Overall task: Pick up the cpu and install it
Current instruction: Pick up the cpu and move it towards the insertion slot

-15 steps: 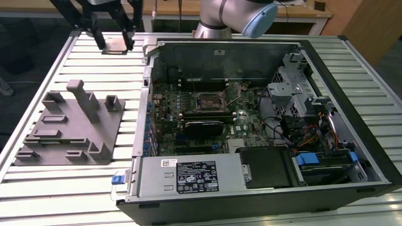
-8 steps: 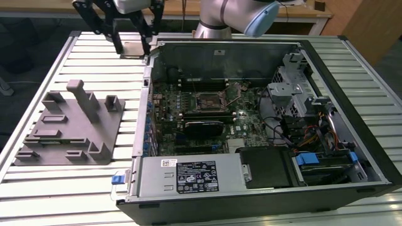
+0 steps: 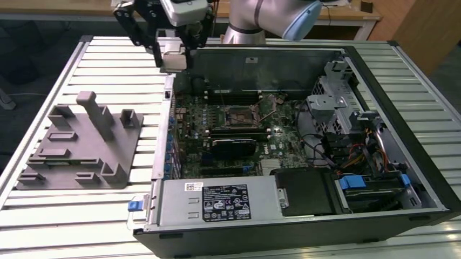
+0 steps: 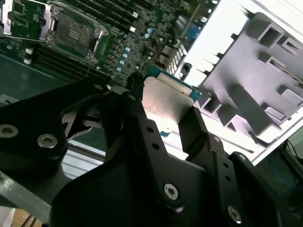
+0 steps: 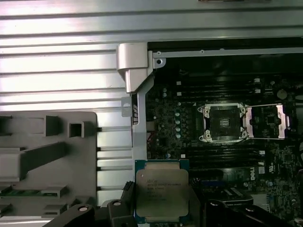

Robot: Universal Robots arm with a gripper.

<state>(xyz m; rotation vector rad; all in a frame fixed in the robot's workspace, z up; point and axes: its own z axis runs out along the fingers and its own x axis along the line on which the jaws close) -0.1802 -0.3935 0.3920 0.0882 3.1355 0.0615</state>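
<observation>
My gripper (image 3: 174, 54) is shut on the cpu (image 3: 173, 61), a flat square chip with a silvery top and a green rim. It hangs in the air over the far corner of the open computer case, on the exterior view's left. In both wrist views the cpu (image 5: 162, 191) (image 4: 166, 100) sits between two black fingers (image 4: 140, 124), one on each side. The open silver-framed socket (image 3: 240, 115) (image 5: 222, 123) (image 4: 72, 31) lies on the motherboard with its load plate (image 5: 267, 121) swung back. The cpu is clear of the socket and well above the board.
A grey moulded fixture (image 3: 83, 141) (image 5: 47, 158) stands on the slatted table at the exterior view's left. The case wall (image 3: 164, 116) runs between it and the motherboard. Memory sticks, a power supply (image 3: 216, 200) and drive cages (image 3: 338, 102) crowd the case.
</observation>
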